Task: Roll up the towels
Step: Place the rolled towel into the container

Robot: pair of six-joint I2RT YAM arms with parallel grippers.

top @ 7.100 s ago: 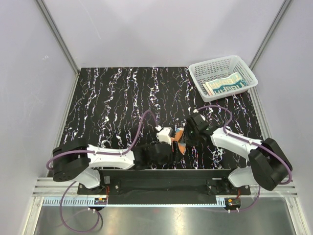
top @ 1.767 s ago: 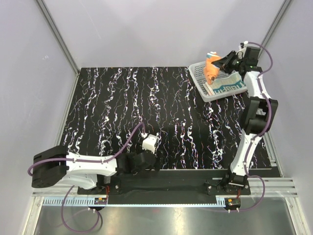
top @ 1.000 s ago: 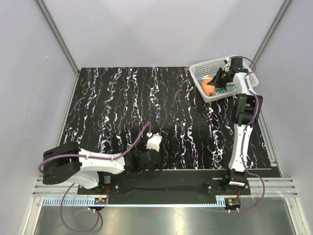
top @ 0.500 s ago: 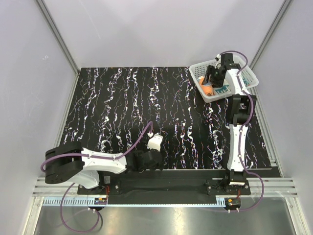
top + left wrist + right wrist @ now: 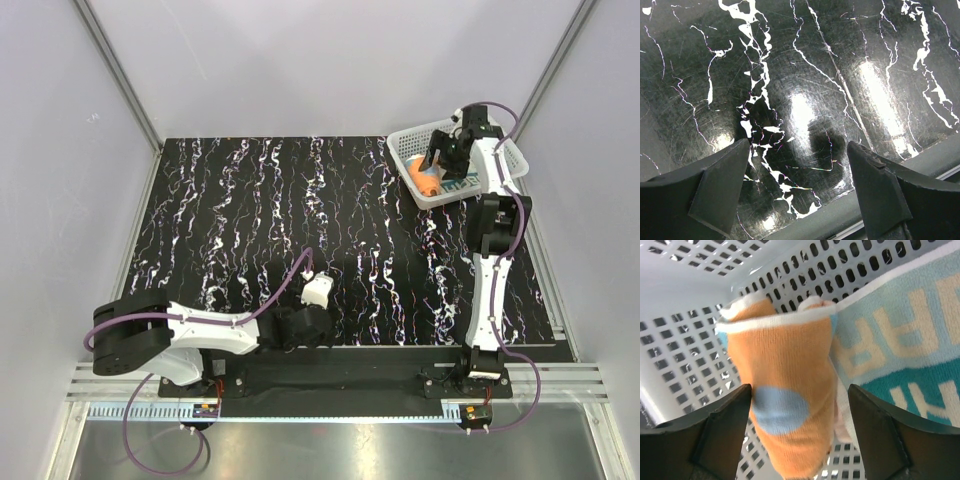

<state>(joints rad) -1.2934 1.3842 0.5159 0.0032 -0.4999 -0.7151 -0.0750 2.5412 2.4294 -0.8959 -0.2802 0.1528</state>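
now right gripper (image 5: pixel 441 161) released orange towel (image 5: pixel 782 365)

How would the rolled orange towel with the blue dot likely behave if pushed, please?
The rolled orange cloth towel looks soft and light, so it would probably squash rather than resist. As a loose cylinder it may roll or loosen. The white plastic mesh basket wall and the cream-and-teal lettered towel beside it should limit travel.

Pale lilac walls (image 5: pixel 330 60) enclose a glossy black white-veined table (image 5: pixel 250 220) reflecting lights.
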